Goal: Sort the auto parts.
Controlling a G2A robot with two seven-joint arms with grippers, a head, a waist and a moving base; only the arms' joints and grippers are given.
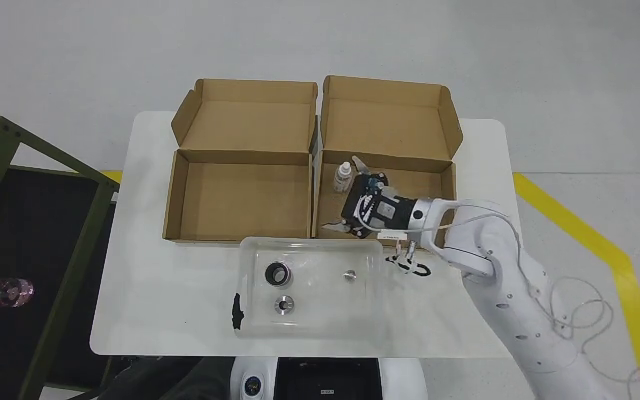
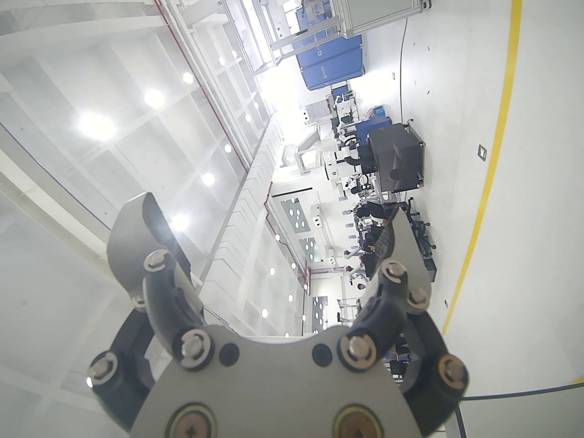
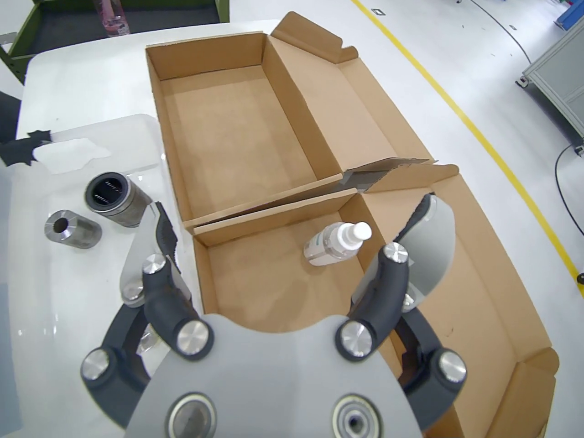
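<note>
My right gripper (image 1: 352,207) (image 3: 292,230) hangs open and empty over the near left part of the right cardboard box (image 1: 400,192) (image 3: 273,289). A small clear bottle with a white cap (image 1: 342,176) (image 3: 336,243) lies on that box's floor, just beyond the fingertips. The left cardboard box (image 1: 240,198) (image 3: 237,138) has nothing in it. A clear tray (image 1: 320,300) (image 3: 123,138) in front of the boxes holds a large steel bearing sleeve (image 1: 277,273) (image 3: 114,195), a smaller steel cylinder (image 1: 286,305) (image 3: 72,229) and a small metal piece (image 1: 349,274). My left gripper (image 2: 269,225) points up into the room, open and empty.
Both boxes have their lids folded back toward the table's far side. A black scrap (image 1: 237,312) (image 3: 20,150) sits at the tray's left end. A dark green cart (image 1: 45,260) with a pink bottle (image 3: 106,2) stands left of the white table (image 1: 140,280).
</note>
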